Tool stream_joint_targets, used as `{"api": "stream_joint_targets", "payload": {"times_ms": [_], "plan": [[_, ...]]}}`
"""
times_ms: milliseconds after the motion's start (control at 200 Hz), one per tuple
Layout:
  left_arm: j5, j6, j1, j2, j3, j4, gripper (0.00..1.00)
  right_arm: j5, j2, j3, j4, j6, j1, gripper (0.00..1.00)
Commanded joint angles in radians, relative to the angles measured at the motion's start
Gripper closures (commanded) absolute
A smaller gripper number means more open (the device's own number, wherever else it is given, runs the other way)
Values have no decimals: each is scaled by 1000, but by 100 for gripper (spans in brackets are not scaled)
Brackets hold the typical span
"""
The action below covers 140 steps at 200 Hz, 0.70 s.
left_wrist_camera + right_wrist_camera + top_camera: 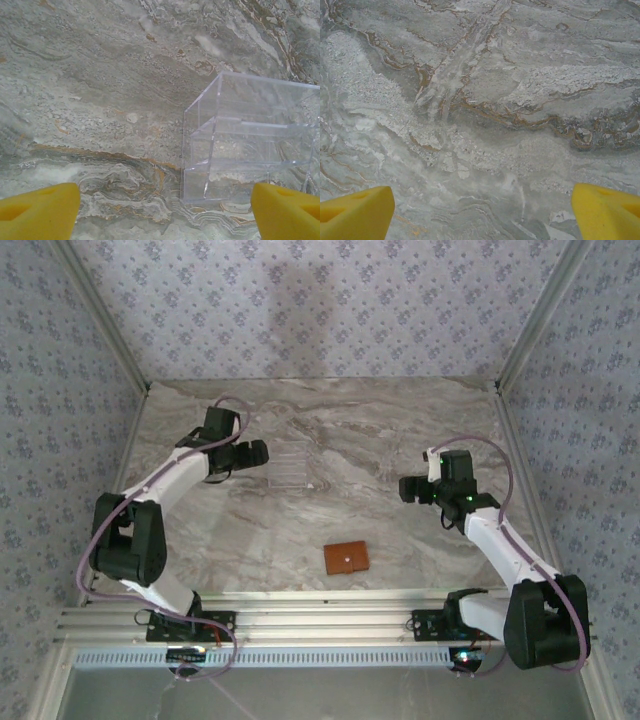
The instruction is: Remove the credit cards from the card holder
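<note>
Orange-brown leather card holder [346, 558] lies flat on the veined marble table [400, 430], near the front edge. Left gripper [165, 217], jaws wide, empty, hangs beside a clear plastic rack [250, 145]; right gripper [480, 215] is equally spread, holding nothing.

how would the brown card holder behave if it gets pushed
The card holder lies flat and closed on the marble table, so it would probably slide, not tip. It looks thin, so likely light and awkward to pinch up.
</note>
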Motion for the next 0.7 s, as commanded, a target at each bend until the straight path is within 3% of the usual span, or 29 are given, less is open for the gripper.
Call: {"api": "stream_joint_targets", "payload": {"times_ms": [0,385,695], "plan": [[42,-11,-7,24,50,-37,13,16,-19,31,-27,19,-6,7],[108,-13,-7,122,128,-77,27,5,-16,25,-20,21,-14,7],[173,-2,-7,204,199,-107,45,-6,-17,29,-19,23,-23,7]]}}
